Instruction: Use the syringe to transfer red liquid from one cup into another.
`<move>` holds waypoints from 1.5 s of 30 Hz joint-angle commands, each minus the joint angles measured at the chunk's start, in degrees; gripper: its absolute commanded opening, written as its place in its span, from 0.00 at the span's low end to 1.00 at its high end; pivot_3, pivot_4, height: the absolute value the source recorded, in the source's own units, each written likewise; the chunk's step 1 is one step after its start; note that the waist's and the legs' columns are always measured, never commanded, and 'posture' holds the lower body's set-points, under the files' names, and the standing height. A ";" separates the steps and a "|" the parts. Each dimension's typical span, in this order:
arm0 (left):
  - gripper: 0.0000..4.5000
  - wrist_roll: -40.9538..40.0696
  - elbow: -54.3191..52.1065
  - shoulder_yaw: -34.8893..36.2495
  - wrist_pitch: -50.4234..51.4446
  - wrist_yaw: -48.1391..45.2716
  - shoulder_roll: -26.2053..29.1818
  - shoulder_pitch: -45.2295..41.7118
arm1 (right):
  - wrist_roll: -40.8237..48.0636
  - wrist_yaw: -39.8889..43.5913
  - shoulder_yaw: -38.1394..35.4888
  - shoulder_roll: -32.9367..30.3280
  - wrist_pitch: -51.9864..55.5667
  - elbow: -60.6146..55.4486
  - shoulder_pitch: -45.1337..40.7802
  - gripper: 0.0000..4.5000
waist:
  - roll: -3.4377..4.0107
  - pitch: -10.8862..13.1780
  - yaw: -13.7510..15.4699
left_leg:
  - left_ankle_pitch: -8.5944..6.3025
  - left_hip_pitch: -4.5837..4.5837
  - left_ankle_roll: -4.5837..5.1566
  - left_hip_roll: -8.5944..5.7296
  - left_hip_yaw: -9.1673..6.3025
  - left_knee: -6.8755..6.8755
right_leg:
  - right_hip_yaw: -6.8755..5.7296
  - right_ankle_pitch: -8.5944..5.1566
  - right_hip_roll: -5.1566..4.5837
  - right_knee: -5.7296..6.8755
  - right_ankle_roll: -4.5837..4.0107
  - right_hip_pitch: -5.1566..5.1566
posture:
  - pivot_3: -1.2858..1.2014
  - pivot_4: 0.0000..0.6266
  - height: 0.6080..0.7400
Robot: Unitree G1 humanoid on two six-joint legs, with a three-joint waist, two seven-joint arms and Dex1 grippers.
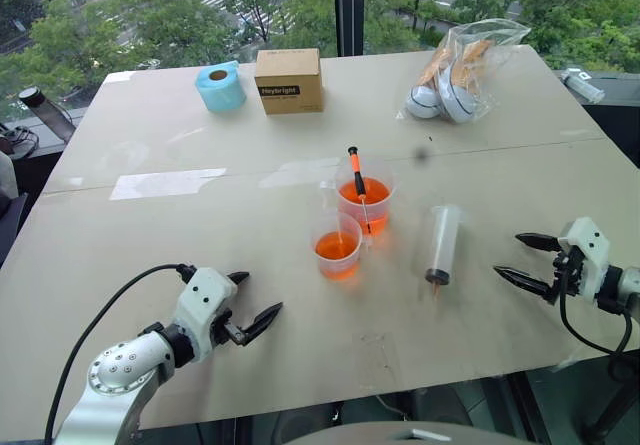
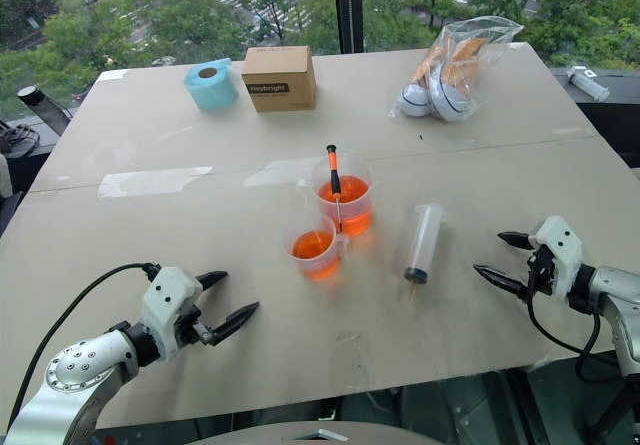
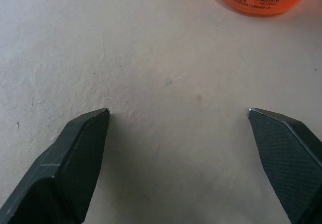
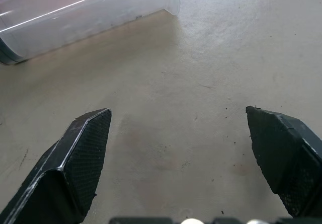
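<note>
Beige board is covering the table, which is standing against a window giving onto treetops; its surface is looking dry around the work area.

Nearest the robot, the left pincer is hovering low over the table's near left part, its two black fingers spread wide and gripping nothing. The right pincer is hovering at the near right edge, likewise spread wide and empty, and is pointing toward the syringe.

The syringe is lying flat on the table just beside the right pincer's reach, between that pincer and the cups, its orange-tinted tip pointing toward the near edge and its open flange end pointing away. The barrel is looking empty.

Beyond and to the left of it, the smaller cup is standing upright, holding red liquid to a shallow level. The larger cup is standing directly behind it, touching or nearly so, holding more of the liquid, with a thin orange-and-black stick leaning in it.

At the far side, a blue tape roll, a cardboard box and a clear bag of goods are sitting well apart from the work.

Judgement: the task is standing at its opening step, with the syringe not yet picked up and no liquid drawn. The next move is calling for the right pincer to advance, straddle the barrel across its width and close firmly, since the round plastic is likely to roll or slip.
</note>
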 commanded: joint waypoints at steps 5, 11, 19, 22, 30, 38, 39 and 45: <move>1.00 0.85 2.63 -1.65 -2.27 -0.01 -0.61 -2.61 | -0.54 -0.04 0.90 0.60 -1.72 3.01 -5.15 1.00 | 0.01 -0.01 -0.01 | 0.01 0.03 0.00 -0.01 0.01 0.04 | 0.01 0.00 0.02 0.06 0.00 0.01 | 0.52 0.24 1.00; 1.00 0.71 2.15 -1.54 -2.35 0.08 -0.34 -2.14 | -0.37 -0.16 1.43 0.68 -1.13 2.33 -5.62 1.00 | 0.01 0.00 0.13 | 0.01 0.02 0.00 -0.01 0.00 0.03 | 0.00 0.00 0.02 0.04 0.01 0.01 | 0.52 0.24 1.00; 1.00 0.08 1.06 -0.83 -1.73 0.45 -0.12 -1.38 | -0.19 0.17 1.76 0.72 -1.47 3.03 -6.69 1.00 | 0.01 0.00 -0.09 | 0.00 0.02 0.00 0.00 0.00 0.03 | 0.01 0.00 0.02 0.04 0.01 0.01 | 0.52 0.24 1.00; 1.00 -0.01 0.46 -0.37 -1.75 0.35 0.08 -0.51 | 0.66 -0.55 1.38 1.99 -1.64 2.65 -8.24 1.00 | 0.01 0.00 -0.35 | 0.01 0.03 0.00 0.00 0.00 0.03 | 0.01 0.01 0.02 0.05 0.01 0.01 | 0.52 0.24 1.00; 1.00 -0.98 -1.78 1.77 -0.52 0.33 1.23 -1.23 | 3.29 0.71 0.95 1.19 2.20 -1.59 -9.24 1.00 | 0.00 0.00 -0.32 | 0.00 0.00 0.00 0.00 0.00 0.03 | 0.01 0.01 0.02 0.03 0.01 0.00 | 0.52 0.24 1.00; 1.00 -23.97 -13.53 16.99 13.09 -5.12 8.43 -3.27 | 10.33 -9.48 1.35 -4.42 27.93 -22.20 -20.45 1.00 | -0.01 0.06 -0.51 | 0.01 -0.12 -0.03 0.01 -0.04 0.05 | 0.02 0.00 -0.02 0.15 0.01 -0.20 | 0.52 0.24 1.00; 1.00 -25.45 -14.56 18.49 14.52 -5.64 9.80 -2.96 | 12.69 -9.68 2.04 -5.62 32.99 -24.25 -22.33 1.00 | -0.01 0.06 -0.51 | 0.02 -0.13 -0.04 0.01 -0.05 0.02 | 0.01 0.00 -0.02 0.12 0.00 -0.21 | 0.52 0.24 1.00; 1.00 -34.36 -17.58 26.95 21.68 -6.05 17.83 -5.78 | 19.04 -16.99 10.39 -1.87 55.49 -26.24 -43.25 1.00 | -0.07 0.15 -0.80 | 0.13 -0.16 -0.25 0.01 -0.05 -0.04 | 0.00 -0.01 -0.01 -0.02 -0.02 -0.22 | 0.52 0.24 1.00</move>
